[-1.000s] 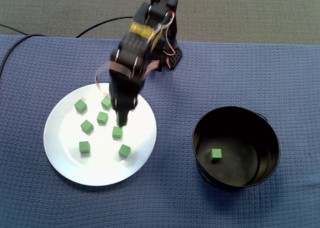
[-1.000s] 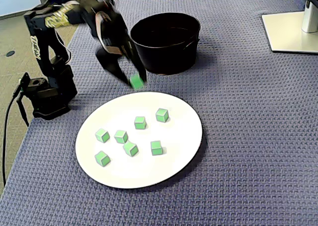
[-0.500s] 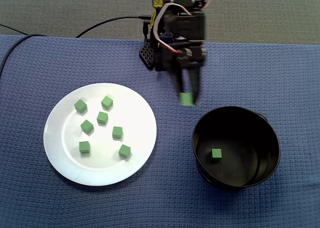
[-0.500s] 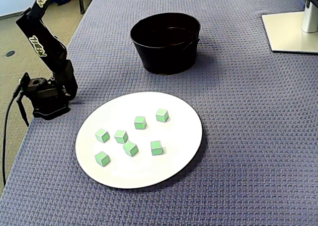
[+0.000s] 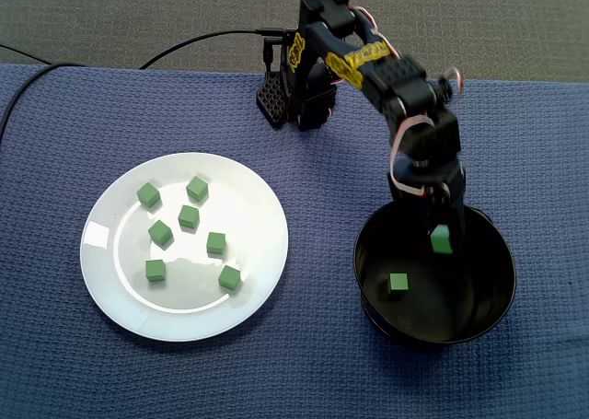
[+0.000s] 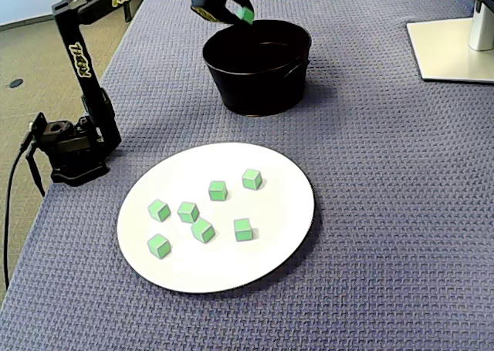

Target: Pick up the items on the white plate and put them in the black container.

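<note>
Now | claw [image 5: 441, 234] clamps small bright green cube [image 5: 443, 244] | above black container [image 5: 483, 295] | seven matching cubes [image 5: 188, 217] on white plate [image 5: 110, 285]

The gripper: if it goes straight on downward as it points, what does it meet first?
Probably the black container floor; the green cube in the gripper would touch first. In a fixed view the loose cube lies left of that line; depth unclear.

A white stand base [image 6: 451, 50] rests on the blue woven cloth [image 6: 386, 212], a black cable [image 5: 230, 35] trailing off its edge
</note>
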